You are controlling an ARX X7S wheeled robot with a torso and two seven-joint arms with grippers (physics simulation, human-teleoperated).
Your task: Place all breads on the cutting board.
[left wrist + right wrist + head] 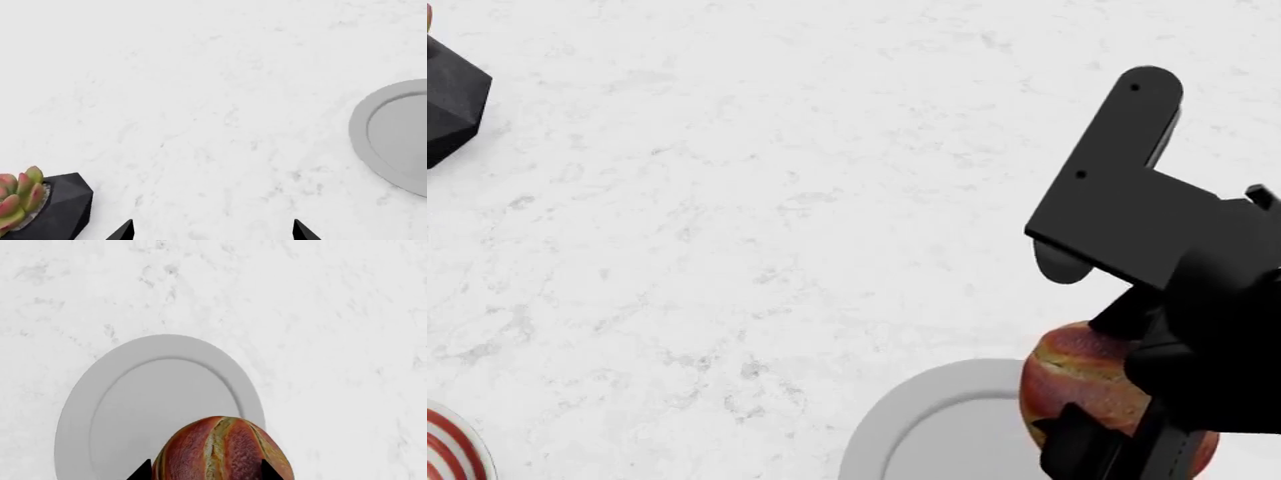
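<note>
The round reddish-brown loaf [223, 450] with tan stripes sits between the fingers of my right gripper [205, 471], which is shut on it. In the head view the loaf [1068, 375] shows under my right gripper [1101, 385], over the far right rim of the round grey plate [921, 430]. My left gripper [212, 231] is open and empty over bare white marble. It is not in the head view. The golden-brown roll and the cutting board are out of view.
The grey plate also shows in the right wrist view [100, 410] and the left wrist view [393, 135]. A succulent in a black faceted pot [53, 205] stands at the far left [447, 100]. A red-striped white plate [447, 450] is at the near left corner.
</note>
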